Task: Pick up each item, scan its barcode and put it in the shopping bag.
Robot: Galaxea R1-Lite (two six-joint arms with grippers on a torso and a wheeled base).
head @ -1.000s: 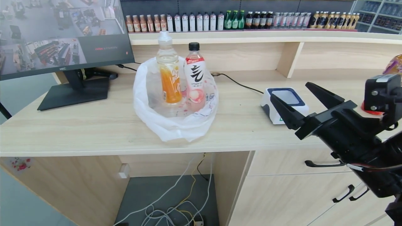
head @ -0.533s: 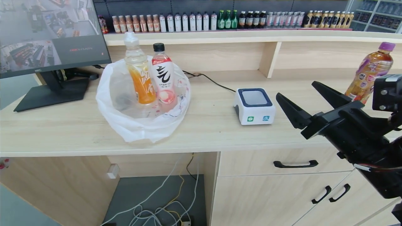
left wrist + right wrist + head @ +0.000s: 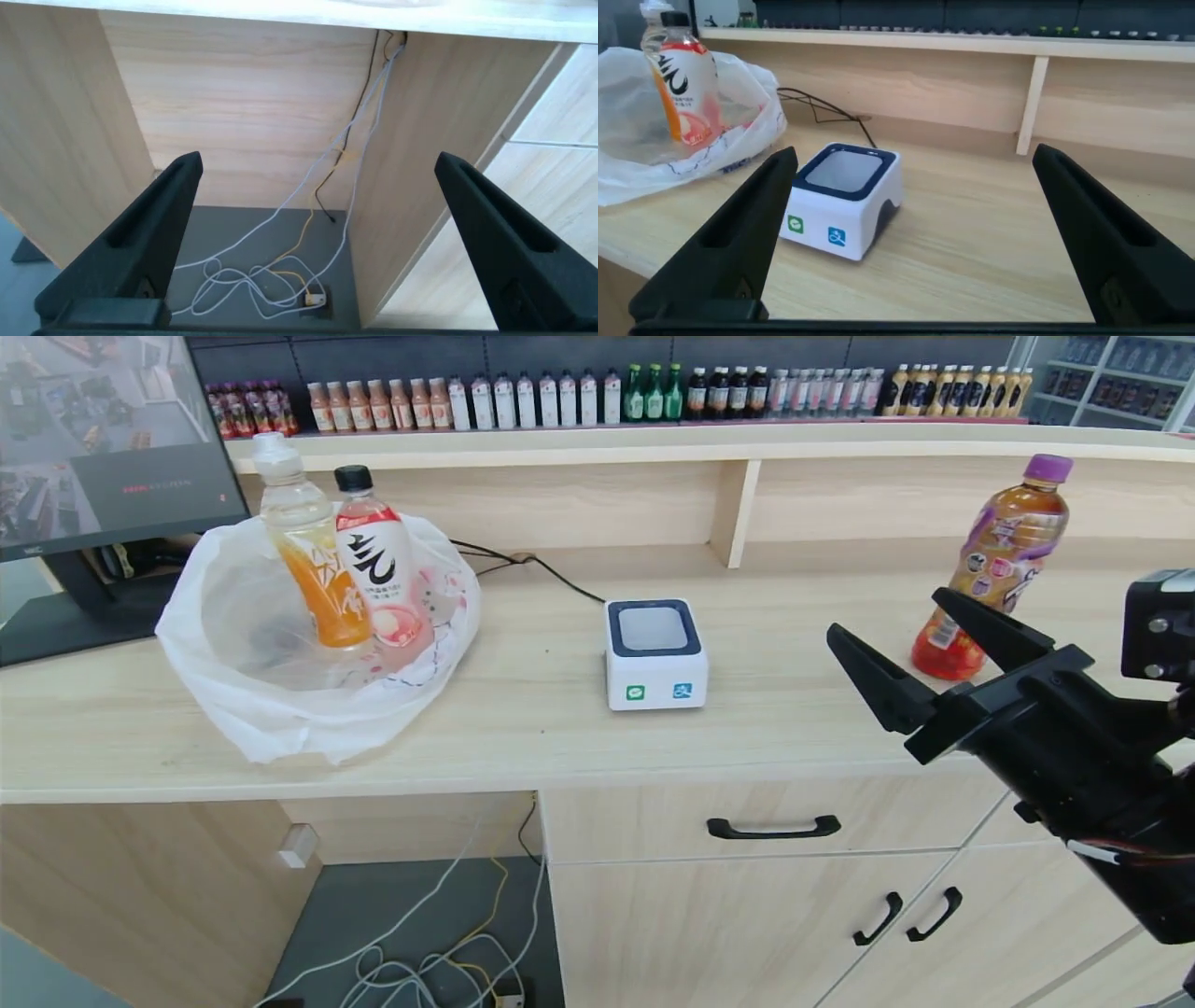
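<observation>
Standing by the surface [image 3: 560,728], I saw one item outside the bag [image 3: 233,709]: a purple-capped bottle [image 3: 994,569] of amber drink. It stood on its base near the right end, well apart from the scanner [image 3: 655,653] at the middle. The bag sat to the left with its mouth slumped open, and an orange bottle [image 3: 313,569] and a pink bottle [image 3: 378,579] stood upright inside it.

The right hand [image 3: 885,613] hung in front of the surface's edge with its fingers spread wide and nothing between them. It was not around the bottle; from the wrist it pointed more towards the scanner. The left hand [image 3: 318,161] was low, below the surface, facing the cable nook, and it was also spread and empty.

The bottle looked full, so I judged it would have some weight and stay stiff under a squeeze. Its body was round and wrapped in glossy film, which seemed likely to slip or turn in a light pinch. The best hold seemed to be across the labelled middle, below the shoulder and clear of the narrow neck and cap. A grip too high might let it swing, and one too low might tip it over. I could see the barcode, but the bottle might need turning to face the scanner's window.
</observation>
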